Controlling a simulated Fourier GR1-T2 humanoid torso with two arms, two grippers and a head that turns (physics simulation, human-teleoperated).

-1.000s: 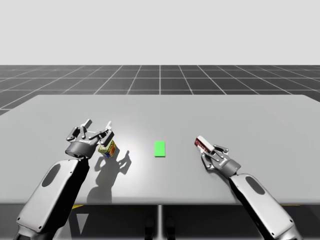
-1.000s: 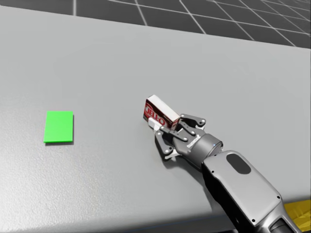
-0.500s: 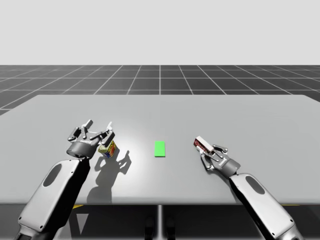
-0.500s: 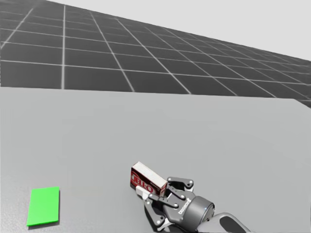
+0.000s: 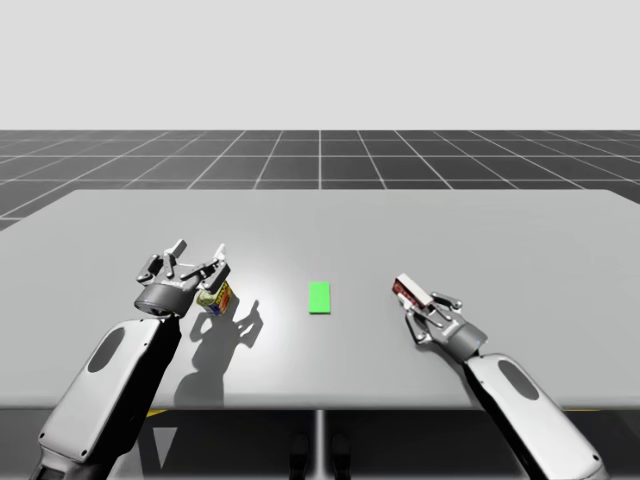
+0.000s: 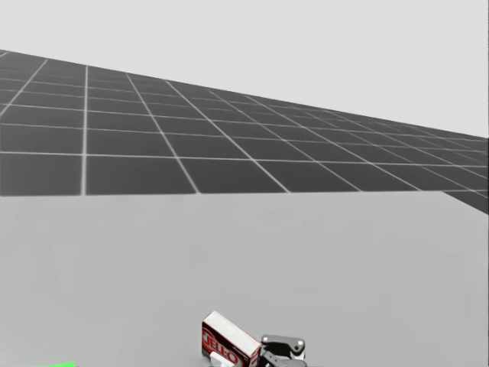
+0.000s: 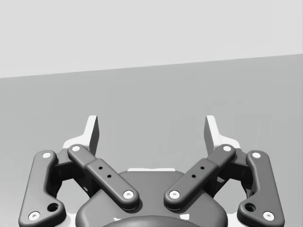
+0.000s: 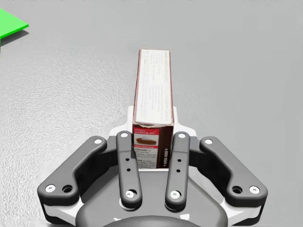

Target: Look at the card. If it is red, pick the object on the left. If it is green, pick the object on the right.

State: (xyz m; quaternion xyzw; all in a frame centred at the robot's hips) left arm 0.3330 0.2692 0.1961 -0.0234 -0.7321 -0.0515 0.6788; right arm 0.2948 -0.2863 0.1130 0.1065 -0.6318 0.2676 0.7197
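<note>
Head's been tilting up; my right gripper [image 8: 152,125] is clamping the red box [image 8: 152,90], long axis pointing straight ahead of it, right of the green card [image 5: 319,297], and my left gripper [image 7: 151,131] is hanging open.

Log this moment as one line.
green card | right gripper shut on red box | left gripper open | yellow object not gripped

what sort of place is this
Likely a simulated test scene, not a real room: a plain grey table stands on a dark grid floor under a blank pale sky, with a green card and a red box in my right gripper.
</note>
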